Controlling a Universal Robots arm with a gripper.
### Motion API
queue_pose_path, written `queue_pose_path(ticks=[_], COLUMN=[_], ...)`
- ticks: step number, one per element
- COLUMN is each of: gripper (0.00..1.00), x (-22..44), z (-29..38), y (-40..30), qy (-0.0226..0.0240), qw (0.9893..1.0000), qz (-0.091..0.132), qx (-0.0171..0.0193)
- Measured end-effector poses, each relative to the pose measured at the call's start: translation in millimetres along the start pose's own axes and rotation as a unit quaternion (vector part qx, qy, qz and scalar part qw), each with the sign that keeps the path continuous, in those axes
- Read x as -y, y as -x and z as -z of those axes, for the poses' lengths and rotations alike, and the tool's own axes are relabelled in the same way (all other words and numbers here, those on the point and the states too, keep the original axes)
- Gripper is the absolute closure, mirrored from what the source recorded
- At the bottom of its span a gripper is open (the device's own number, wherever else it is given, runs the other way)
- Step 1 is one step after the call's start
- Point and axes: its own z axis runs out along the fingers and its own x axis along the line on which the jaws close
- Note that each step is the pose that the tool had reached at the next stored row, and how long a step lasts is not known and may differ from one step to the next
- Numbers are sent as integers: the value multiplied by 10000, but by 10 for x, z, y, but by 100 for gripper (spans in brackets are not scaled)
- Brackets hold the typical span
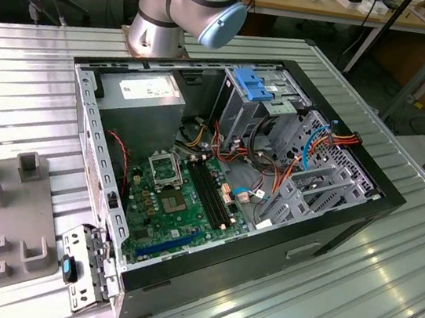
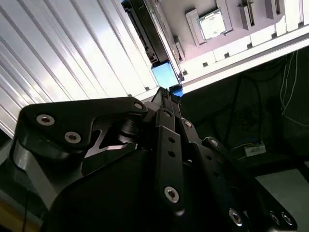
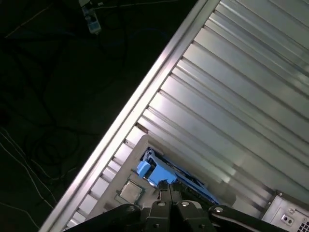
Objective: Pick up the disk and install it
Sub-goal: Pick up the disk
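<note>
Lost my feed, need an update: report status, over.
Claw at blue end of the disk. Disk on edge at grey fixture, outside the computer case. No obstruction seen.

A silver-grey tubular robot arm (image 1: pixel 157 17) with a pale blue joint cap (image 1: pixel 220 19).
Its matte black linked-bar hand (image 2: pixel 169 99) carries round silver screw heads (image 2: pixel 171 194) along each link.

Table (image 3: pixel 241 96): ribbed metal, stretching away beyond the jaws.
Tray (image 2: pixel 231 41): grey, lying just ahead of the jaws at the table's edge.
Chip (image 2: pixel 212 24): sitting in a tray pocket, past the jaws.
Case (image 1: pixel 347 217): lying open on the table, off to one side of the jaws.
Motherboard (image 1: pixel 171 201): green, lying inside the case.
</note>
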Motion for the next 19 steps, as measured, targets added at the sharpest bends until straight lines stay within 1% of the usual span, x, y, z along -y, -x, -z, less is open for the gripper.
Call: queue_pose_path(ticks=[1, 2, 3, 4, 5, 6, 7, 8, 9, 11, 12, 14, 15, 16, 17, 18, 19], gripper=[89, 89, 89, 89, 89, 89, 89, 89, 89, 89, 89, 89, 89, 89, 89, 89, 89], x=[0, 0, 0, 0, 1, 1, 1, 1, 1, 1, 1, 1, 1, 1, 2, 2, 2], z=[-1, -2, -5, -7, -9, -13, -15, -15, -16, -20, -21, -23, -25, -26, -29, -31, -33], y=[0, 0, 0, 0, 0, 0, 0, 0, 0, 0, 0, 0, 0, 0, 0, 0, 0], qy=[2, 7, 10, 13, 17, 21, 23, 25, 28, 34, 36, 41, 44, 46, 48, 50, 52], qw=[10000, 9996, 9991, 9983, 9970, 9951, 9935, 9926, 9913, 9873, 9857, 9821, 9797, 9782, 9756, 9737, 9706], qz=[87, 270, 430, 587, 771, 992, 1133, 1214, 1313, 1586, 1680, 1881, 2003, 2075, 2192, 2274, 2404], qx=[-4, -12, -19, -26, -35, -45, -52, -56, -61, -72, -76, -85, -90, -93, -99, -102, -108])
